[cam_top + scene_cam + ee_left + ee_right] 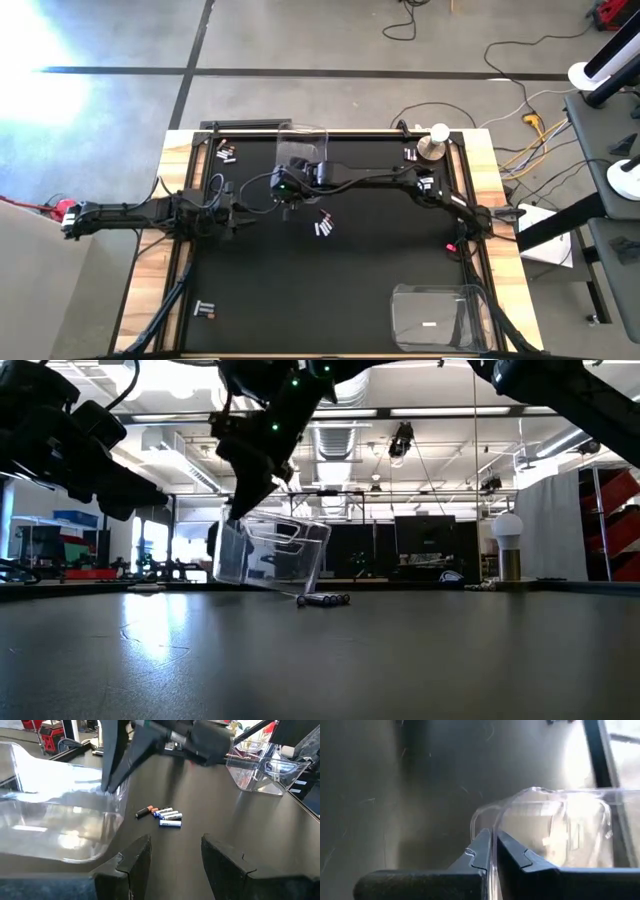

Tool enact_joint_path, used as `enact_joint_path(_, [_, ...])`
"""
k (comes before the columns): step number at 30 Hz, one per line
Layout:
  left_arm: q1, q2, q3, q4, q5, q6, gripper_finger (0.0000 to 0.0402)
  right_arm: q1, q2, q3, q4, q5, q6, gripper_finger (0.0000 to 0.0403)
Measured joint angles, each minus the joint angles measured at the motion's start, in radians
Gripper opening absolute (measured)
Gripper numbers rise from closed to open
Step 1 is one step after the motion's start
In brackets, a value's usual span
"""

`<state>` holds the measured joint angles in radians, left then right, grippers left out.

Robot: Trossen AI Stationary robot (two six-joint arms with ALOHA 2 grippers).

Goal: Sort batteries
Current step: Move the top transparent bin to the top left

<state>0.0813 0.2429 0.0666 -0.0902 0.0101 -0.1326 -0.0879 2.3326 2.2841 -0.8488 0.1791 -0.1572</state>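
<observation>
A clear plastic bin (272, 556) hangs tilted under my right gripper (238, 512), which reaches in from the table's right and is shut on it; the bin also shows in the high view (300, 148). Several batteries (323, 226) lie on the black mat at mid-table, just in front of the bin (162, 815). More batteries lie at the far left (225, 152), near left (205, 311) and far right (410, 154). My left gripper (172, 857) stands open at the table's left, touching nothing. My right gripper pinches the clear bin's wall at its rim (494, 837) between its two fingers, one finger inside the bin and one outside. The fingers (112, 775) slant down from above. The bin hangs tilted below them; whether its lower edge touches the mat, I cannot tell.
A second clear bin (440, 318) stands at the near right corner. A small stand with a white ball (437, 140) is at the far right. Wooden rails (150, 280) border the mat. Bare mat lies between the middle batteries and the near edge.
</observation>
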Motion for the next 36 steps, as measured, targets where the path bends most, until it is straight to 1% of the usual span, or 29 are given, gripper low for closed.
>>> enact_joint_path(7, [0.000, 0.003, 0.000, 0.000, 0.000, 0.000, 0.0155, -0.005, 0.019, -0.005, -0.001, -0.001, 0.035, 0.0012])
enact_joint_path(15, [0.000, 0.005, 0.000, 0.000, 0.000, 0.000, 0.0155, -0.009, 0.026, -0.028, 0.093, 0.004, 0.070, 0.0013])
enact_joint_path(18, [0.000, 0.006, 0.000, 0.000, 0.000, 0.000, 0.0155, -0.011, 0.026, -0.030, 0.101, 0.003, 0.072, 0.0013])
enact_joint_path(24, [0.000, 0.007, 0.000, 0.000, 0.000, 0.000, 0.0155, -0.011, 0.026, -0.031, 0.103, 0.002, 0.070, 0.0013])
enact_joint_path(29, [0.000, 0.007, 0.000, 0.000, 0.000, 0.000, 0.0155, -0.004, 0.026, -0.031, 0.101, -0.030, 0.035, 0.0013])
enact_joint_path(36, [0.000, 0.007, 0.000, 0.000, 0.000, 0.000, 0.0155, 0.001, 0.026, -0.031, 0.100, -0.036, 0.013, 0.0013])
